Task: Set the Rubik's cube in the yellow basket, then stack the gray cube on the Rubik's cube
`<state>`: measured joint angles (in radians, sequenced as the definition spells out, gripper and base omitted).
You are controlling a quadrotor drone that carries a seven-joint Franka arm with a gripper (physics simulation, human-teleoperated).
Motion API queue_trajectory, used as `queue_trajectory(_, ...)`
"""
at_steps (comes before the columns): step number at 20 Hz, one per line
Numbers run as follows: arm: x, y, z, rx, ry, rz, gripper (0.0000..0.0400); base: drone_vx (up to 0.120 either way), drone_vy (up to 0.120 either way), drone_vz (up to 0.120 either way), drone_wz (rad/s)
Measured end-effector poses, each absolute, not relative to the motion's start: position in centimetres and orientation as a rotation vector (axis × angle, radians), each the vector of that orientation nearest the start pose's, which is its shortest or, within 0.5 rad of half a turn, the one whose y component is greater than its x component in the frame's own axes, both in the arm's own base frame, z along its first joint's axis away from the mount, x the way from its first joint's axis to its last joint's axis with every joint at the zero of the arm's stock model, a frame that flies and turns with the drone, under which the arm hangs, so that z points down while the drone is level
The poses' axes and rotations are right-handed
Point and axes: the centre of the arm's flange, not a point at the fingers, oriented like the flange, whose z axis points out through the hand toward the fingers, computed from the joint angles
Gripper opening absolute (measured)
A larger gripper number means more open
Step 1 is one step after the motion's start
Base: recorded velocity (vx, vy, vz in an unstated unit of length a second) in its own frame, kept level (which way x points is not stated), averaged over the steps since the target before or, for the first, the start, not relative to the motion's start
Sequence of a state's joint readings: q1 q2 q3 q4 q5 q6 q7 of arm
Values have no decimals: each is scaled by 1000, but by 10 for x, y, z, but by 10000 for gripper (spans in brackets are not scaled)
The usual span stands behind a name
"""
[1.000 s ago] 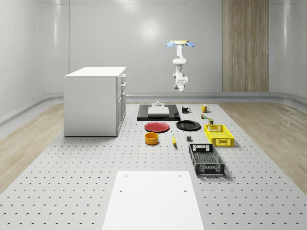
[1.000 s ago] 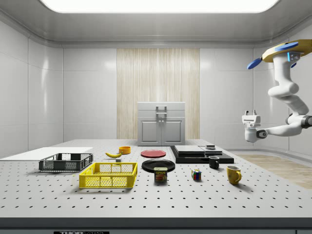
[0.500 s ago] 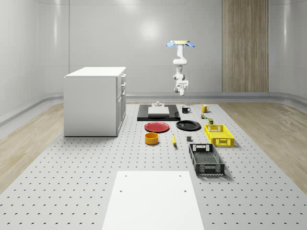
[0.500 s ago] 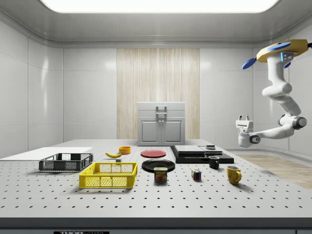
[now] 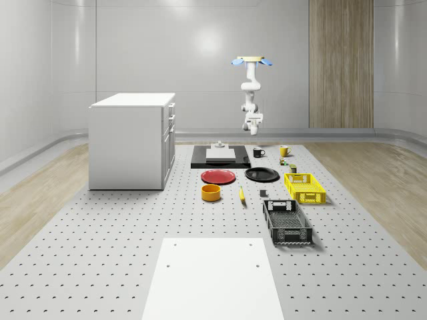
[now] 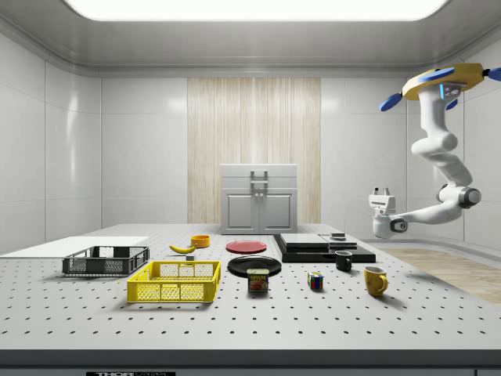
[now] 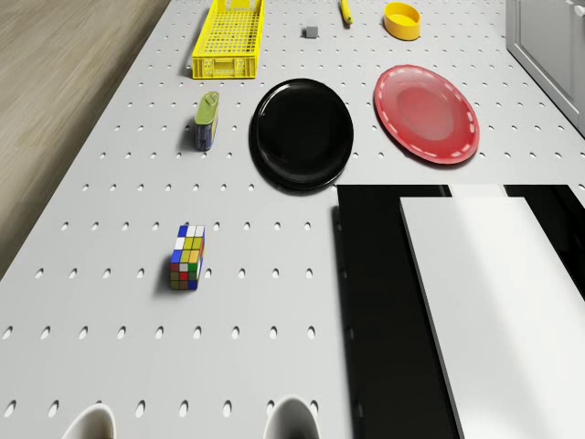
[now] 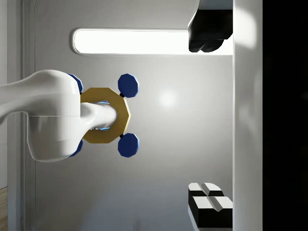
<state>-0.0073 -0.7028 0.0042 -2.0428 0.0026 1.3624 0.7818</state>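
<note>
The Rubik's cube (image 7: 187,257) (image 6: 315,281) (image 5: 283,161) sits on the perforated table near its far end, close to the mugs. The yellow basket (image 5: 305,187) (image 6: 175,282) (image 7: 229,38) stands further along the same side. The small gray cube (image 7: 311,32) (image 5: 263,194) lies on the table beside the basket. The drone (image 5: 250,61) (image 6: 438,78) hovers high over the table's far end. The arm hangs below it, and my gripper (image 6: 381,192) (image 5: 252,127) (image 8: 211,120) is open, empty and pointing upward, well above the table.
A can (image 7: 207,121) lies between the Rubik's cube and the basket. Black plate (image 7: 303,133), red plate (image 7: 426,113), orange bowl (image 7: 402,20) and banana (image 7: 345,11) are mid-table. A black slab with a white board (image 7: 494,293), two mugs (image 6: 375,280), a black crate (image 5: 287,222) and a white cabinet (image 5: 132,140) stand around.
Drone and arm have shifted toward the side view's left, closer over the table's end. The gripper moved with them and stays open and empty. The objects have not moved.
</note>
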Motion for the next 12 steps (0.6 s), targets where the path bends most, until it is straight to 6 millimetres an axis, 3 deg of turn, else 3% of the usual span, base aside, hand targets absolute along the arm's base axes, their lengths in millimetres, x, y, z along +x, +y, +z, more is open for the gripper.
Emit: queue_trajectory(12,303,0,691,-2893,1198,-47,400,120,0,0,0)
